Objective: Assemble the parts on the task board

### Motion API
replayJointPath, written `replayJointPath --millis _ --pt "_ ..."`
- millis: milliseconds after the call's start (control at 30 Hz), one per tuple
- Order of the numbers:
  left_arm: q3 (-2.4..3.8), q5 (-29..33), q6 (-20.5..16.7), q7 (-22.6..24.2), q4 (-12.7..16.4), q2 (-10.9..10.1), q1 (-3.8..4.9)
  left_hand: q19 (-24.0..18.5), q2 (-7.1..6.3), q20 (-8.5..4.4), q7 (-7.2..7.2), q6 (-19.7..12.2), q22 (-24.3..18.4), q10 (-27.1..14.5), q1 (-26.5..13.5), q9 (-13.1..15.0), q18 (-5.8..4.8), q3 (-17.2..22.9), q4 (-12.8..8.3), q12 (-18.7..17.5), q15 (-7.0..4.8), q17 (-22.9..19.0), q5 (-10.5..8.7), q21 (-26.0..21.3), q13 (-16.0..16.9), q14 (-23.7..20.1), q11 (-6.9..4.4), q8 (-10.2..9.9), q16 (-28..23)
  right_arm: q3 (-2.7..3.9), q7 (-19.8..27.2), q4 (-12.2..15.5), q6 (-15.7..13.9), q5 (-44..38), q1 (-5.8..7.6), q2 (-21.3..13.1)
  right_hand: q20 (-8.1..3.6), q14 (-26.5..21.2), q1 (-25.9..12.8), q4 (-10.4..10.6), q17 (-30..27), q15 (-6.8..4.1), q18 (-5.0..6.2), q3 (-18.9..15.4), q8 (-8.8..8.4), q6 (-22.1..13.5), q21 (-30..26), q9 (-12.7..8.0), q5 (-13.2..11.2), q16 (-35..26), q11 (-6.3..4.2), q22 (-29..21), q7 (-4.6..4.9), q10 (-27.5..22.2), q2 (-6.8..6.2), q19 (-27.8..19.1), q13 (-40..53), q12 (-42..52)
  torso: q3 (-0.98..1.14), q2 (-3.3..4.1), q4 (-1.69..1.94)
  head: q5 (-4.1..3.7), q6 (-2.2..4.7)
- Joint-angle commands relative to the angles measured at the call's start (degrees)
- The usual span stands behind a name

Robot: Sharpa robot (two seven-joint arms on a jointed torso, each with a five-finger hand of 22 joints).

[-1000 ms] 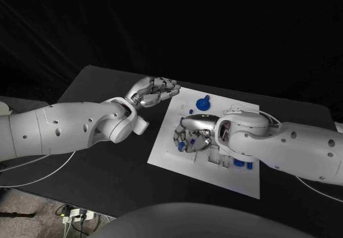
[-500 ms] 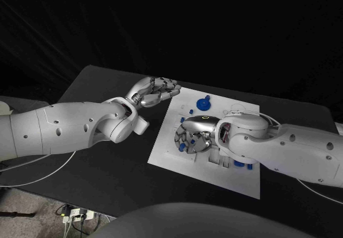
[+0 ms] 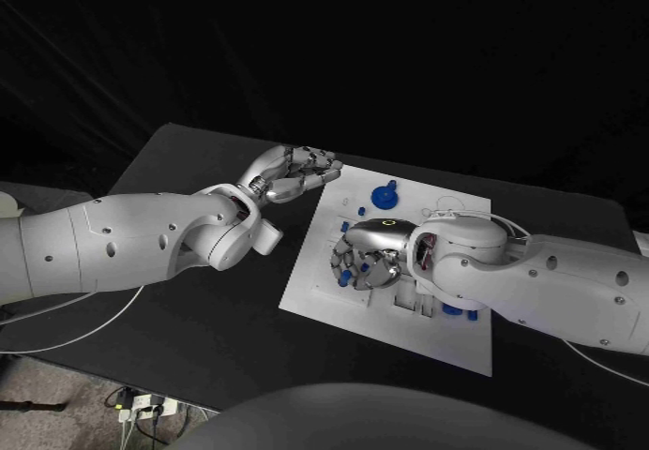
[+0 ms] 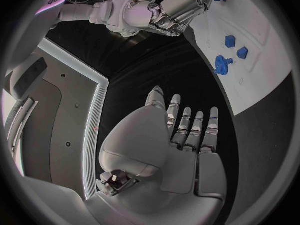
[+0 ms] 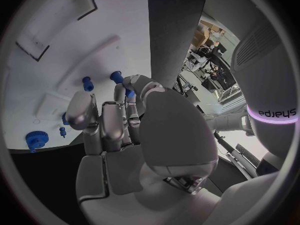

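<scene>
1. Head view: the right hand hangs over the board, fingers curled among blue parts; whether it grips one is unclear. It has barely moved.
2. Left wrist view: the left hand holds nothing, fingers straight and slightly apart, beside the board.
3. Right wrist view: a blue gear lies beside the fingers.

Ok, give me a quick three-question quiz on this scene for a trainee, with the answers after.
1. True or false: the left hand holds a blue part.
2. Which hand is over the task board? A) left B) right C) both
3. Fill in: the blue gear lies near the board's ____ edge, seen from the robot.

Key: 1 false, its fingers are straight with nothing in them. 2 B, the right hand. 3 far.
</scene>
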Motion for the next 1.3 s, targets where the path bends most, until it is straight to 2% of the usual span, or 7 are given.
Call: replayJointPath --millis 33,600,700,833,1067,1200,1300 --pt "0.05 0.25 0.52 0.25 0.10 0.12 0.01 0.20 0.40 0.00 0.32 0.20 0.00 0.02 0.29 0.08 -0.39 -0.18 -0.06 0.16 -0.25 0.06 0.21 0.29 0.08 -0.08 0.42 0.30 0.39 -0.01 0.08 -0.11 0.11 -1.57 -0.18 0.02 0.06 -0.25 -0.23 -0.23 -0.09 0.04 0.11 0.11 0.26 1.03 -0.39 0.00 -0.22 -0.23 0.03 7.25 1.20 -0.28 0.11 -0.30 -0.09 -0.34 0.00 -0.01 0.01 -0.01 0.00" --pt "0.05 0.24 0.70 -0.08 0.09 0.18 0.01 0.27 0.47 0.00 0.33 0.22 0.10 0.03 0.50 0.08 -0.39 -0.13 -0.08 0.20 -0.19 0.08 0.30 0.32 0.08 -0.02 0.43 0.32 0.50 -0.02 -0.05 -0.43 0.25 -2.08 -1.01 0.13 0.22 -0.76 -0.11 -0.76 -0.39 0.25 0.31 0.11 -0.47 0.66 -1.51 -0.47 -0.75 -0.59 0.26 7.01 1.44 -0.74 0.34 -1.07 -0.10 -0.80 0.00 -0.03 0.03 0.20 0.00" --pt "0.04 0.23 0.75 -0.15 0.09 0.21 0.01 0.27 0.47 0.00 0.33 0.22 0.10 0.03 0.50 0.08 -0.39 -0.13 -0.08 0.20 -0.19 0.08 0.30 0.32 0.08 -0.02 0.43 0.32 0.50 -0.02 -0.44 -0.41 0.71 -2.33 -1.07 0.06 0.49 -1.30 -0.31 -1.07 -0.73 0.64 0.46 0.11 -2.22 -1.10 -2.42 -1.55 -2.03 -0.95 0.61 6.80 1.91 -1.81 0.59 -1.72 -0.05 -1.41 0.00 -0.03 0.01 0.23 0.00" --pt "0.04 0.23 0.74 -0.18 0.06 0.24 0.01 0.31 0.49 0.00 0.33 0.23 0.16 0.02 0.65 0.08 -0.38 -0.10 -0.08 0.17 -0.16 0.09 0.36 0.35 0.07 0.01 0.43 0.32 0.57 -0.02 -1.34 -0.30 1.16 -2.97 -1.14 -0.12 0.92 -2.58 -1.07 -1.05 -1.78 1.07 0.92 0.36 -5.95 -5.98 -5.09 -3.99 -4.10 -1.91 1.17 6.11 2.01 -4.52 0.43 -3.50 -0.03 -2.63 0.00 -0.01 0.02 0.22 0.00" --pt "0.04 0.23 0.73 -0.26 0.08 0.23 0.01 0.31 0.49 0.00 0.33 0.23 0.16 0.02 0.65 0.08 -0.38 -0.10 -0.08 0.17 -0.16 0.09 0.36 0.35 0.07 0.01 0.43 0.32 0.57 -0.02 -2.50 0.10 0.88 -4.96 -1.23 -0.50 2.01 -5.20 -3.39 -0.43 -4.20 2.15 1.67 -0.59 -11.24 -14.11 -9.95 -8.35 -10.92 -3.75 3.22 4.82 -2.11 -11.67 -0.63 -6.34 0.68 -4.62 0.01 0.01 0.05 0.23 0.00" --pt "0.04 0.23 0.70 -0.30 0.14 0.16 0.01 0.34 0.50 0.00 0.33 0.22 0.19 -0.01 0.73 0.07 -0.37 -0.10 -0.08 0.14 -0.13 0.10 0.38 0.36 0.07 0.05 0.44 0.32 0.64 -0.02 -2.50 0.52 0.31 -5.72 -1.25 -1.04 2.41 -5.91 -4.61 0.04 -4.82 2.46 1.93 -2.31 -12.81 -17.04 -11.70 -10.40 -16.88 -4.07 3.66 4.34 -4.34 -14.26 -0.95 -6.96 1.67 -4.44 0.02 0.00 0.07 0.32 0.00" --pt "0.04 0.23 0.64 -0.31 0.19 0.10 0.01 0.34 0.50 0.00 0.33 0.22 0.19 -0.01 0.73 0.07 -0.37 -0.10 -0.08 0.14 -0.13 0.10 0.38 0.36 0.07 0.05 0.44 0.32 0.64 -0.02 -2.53 1.16 -0.01 -6.69 -1.26 -1.84 2.66 -6.96 -5.37 0.70 -5.93 2.66 2.21 -4.75 -14.22 -19.92 -14.00 -12.42 -22.86 -4.88 3.93 3.67 -6.26 -17.13 -1.21 -7.85 2.26 -4.66 0.01 -0.02 0.07 0.31 0.00"
